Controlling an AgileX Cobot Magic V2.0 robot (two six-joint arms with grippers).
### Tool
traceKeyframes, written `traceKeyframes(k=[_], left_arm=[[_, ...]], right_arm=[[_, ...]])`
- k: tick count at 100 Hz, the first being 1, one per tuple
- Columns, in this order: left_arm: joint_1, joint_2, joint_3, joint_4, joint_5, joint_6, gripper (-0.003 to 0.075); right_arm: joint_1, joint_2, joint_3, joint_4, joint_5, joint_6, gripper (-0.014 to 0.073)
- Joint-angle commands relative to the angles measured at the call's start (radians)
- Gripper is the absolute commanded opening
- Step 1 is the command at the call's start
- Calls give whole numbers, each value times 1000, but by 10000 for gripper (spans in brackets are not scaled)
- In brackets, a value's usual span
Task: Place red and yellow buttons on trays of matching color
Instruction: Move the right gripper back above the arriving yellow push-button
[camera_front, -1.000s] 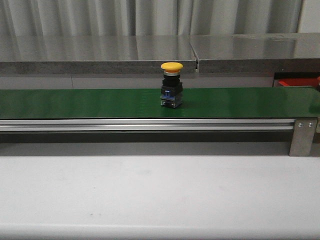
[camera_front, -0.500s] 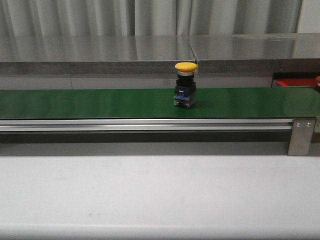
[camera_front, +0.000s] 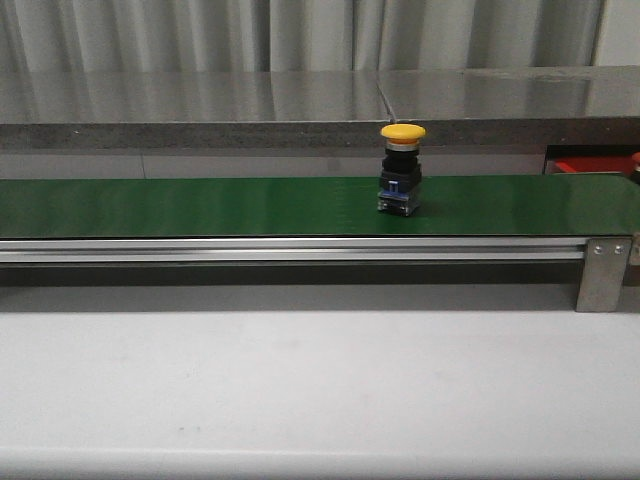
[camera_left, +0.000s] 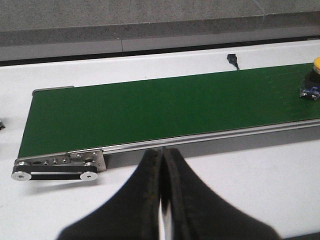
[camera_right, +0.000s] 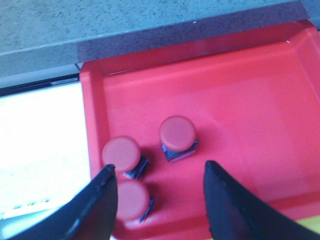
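A yellow button (camera_front: 401, 168) with a black and blue body stands upright on the green conveyor belt (camera_front: 200, 205), right of its middle; the left wrist view catches it at the frame's edge (camera_left: 310, 82). My left gripper (camera_left: 162, 152) is shut with nothing in it, over the white table in front of the belt's end. My right gripper (camera_right: 157, 168) hangs open above the red tray (camera_right: 240, 90), where three red buttons (camera_right: 176, 134) (camera_right: 121, 153) (camera_right: 131, 200) stand. A corner of the red tray (camera_front: 590, 165) shows at the far right in the front view. An edge of a yellow tray is in view at the bottom right of the right wrist view.
The belt's aluminium rail (camera_front: 300, 248) and end bracket (camera_front: 603, 272) run across the front view. The belt's other end with its roller plate (camera_left: 57, 166) lies close to my left gripper. A steel counter (camera_front: 300, 100) stands behind the belt. A black cable end (camera_left: 232, 60) lies beyond the belt.
The yellow button has ridden the belt to the right, from the middle of the front view toward the red tray. Neither gripper shows in the earlier frames.
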Motion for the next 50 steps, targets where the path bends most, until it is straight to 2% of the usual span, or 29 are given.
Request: traceKeyframes(k=[1,35,40,50], left_arm=[[-5,2,-26,-17,-74,-3,-20],[-5,2,-26,-17,-74,-3,-20],[-5,2,-26,-17,-74,-3,-20],[-5,2,-26,-17,-74,-3,-20]], right_arm=[[19,-117,26,-3,-62,-20,403],[180,-249,100,-4,20,-25,408],[212,-252,100,-4,40,-31,432],[267,-252,100,-4,83,-31,543]])
